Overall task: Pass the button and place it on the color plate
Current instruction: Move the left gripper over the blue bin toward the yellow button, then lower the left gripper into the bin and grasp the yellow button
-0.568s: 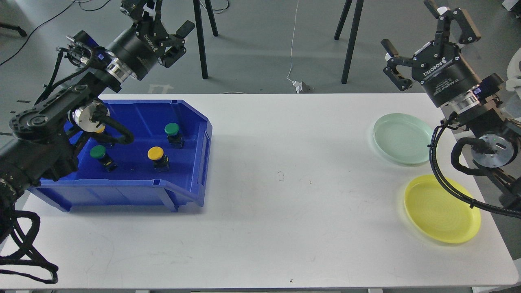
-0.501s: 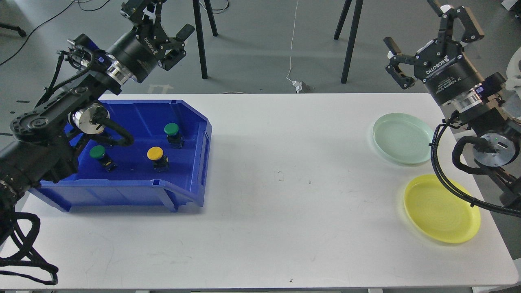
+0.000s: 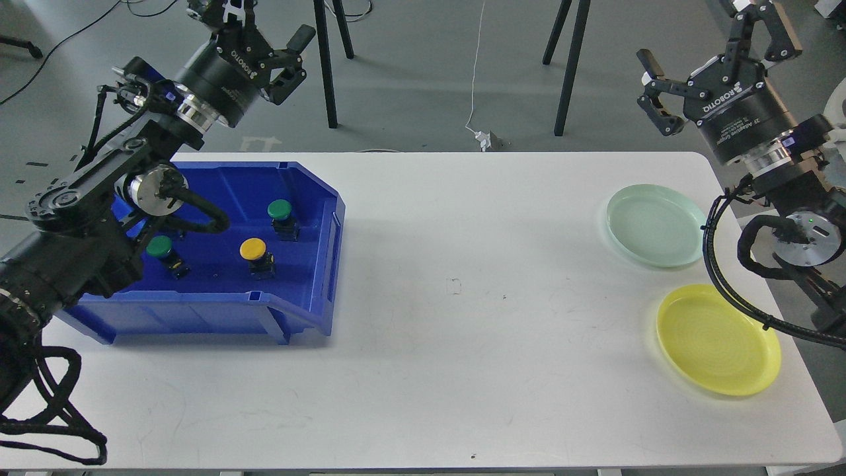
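A blue bin [image 3: 317, 291] at the table's left holds a green button [image 3: 279, 210], a yellow button [image 3: 252, 249] and a second green button [image 3: 158, 247]; my left arm hides part of the bin. A pale green plate [image 3: 654, 225] and a yellow plate [image 3: 717, 338] lie empty at the right. My left gripper [image 3: 254, 23] is open and empty, raised above the bin's far edge. My right gripper [image 3: 717, 36] is open and empty, raised behind the green plate.
The white table [image 3: 462, 297] spreads between bin and plates. Black stand legs [image 3: 327, 73] and a white cable with a plug [image 3: 486, 139] are on the floor behind the table.
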Motion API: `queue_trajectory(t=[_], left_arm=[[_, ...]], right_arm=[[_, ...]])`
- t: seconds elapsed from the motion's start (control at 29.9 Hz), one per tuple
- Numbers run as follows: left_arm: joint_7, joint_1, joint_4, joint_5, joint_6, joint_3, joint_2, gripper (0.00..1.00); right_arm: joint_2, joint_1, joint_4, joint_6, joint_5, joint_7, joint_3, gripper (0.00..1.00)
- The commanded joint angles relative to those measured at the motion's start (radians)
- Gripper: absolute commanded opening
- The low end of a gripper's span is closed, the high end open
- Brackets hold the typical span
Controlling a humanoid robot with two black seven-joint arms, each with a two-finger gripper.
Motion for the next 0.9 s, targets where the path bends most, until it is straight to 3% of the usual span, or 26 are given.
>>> queue_trajectory(t=[0.0,0.13,0.27,0.4,0.53,0.63,0.87], left_arm=[[0.000,-0.006,-0.198,0.086,0.000,0.004,0.061,1.00],[0.000,-0.093,-0.305,0.276,0.000,0.137,0.173,1.00],[0.000,-0.327,-0.303,0.319,0.005,0.517,0.272,1.00],[0.000,-0.579,-0.279,0.396,0.169,0.941,0.306,1.00],[0.000,-0.734,-0.253,0.498,0.271,1.268,0.294,1.00],[0.000,-0.770,-0.253,0.555,0.301,1.388,0.285,1.00],[0.000,-0.733,-0.248,0.664,0.306,1.482,0.288,1.00]], right_arm=[[0.001,-0.008,0.001,0.000,0.000,0.000,0.001,0.99],[0.001,-0.025,-0.002,0.000,-0.001,0.000,0.009,0.99],[0.000,-0.032,-0.017,0.000,-0.001,0.000,0.010,0.99],[0.000,-0.035,-0.029,0.000,0.000,0.000,0.021,0.99],[-0.002,-0.039,-0.033,0.000,-0.001,0.000,0.024,0.99],[-0.005,-0.045,-0.033,0.000,-0.001,0.000,0.024,0.99],[-0.009,-0.053,-0.045,0.000,-0.001,0.000,0.024,0.99]])
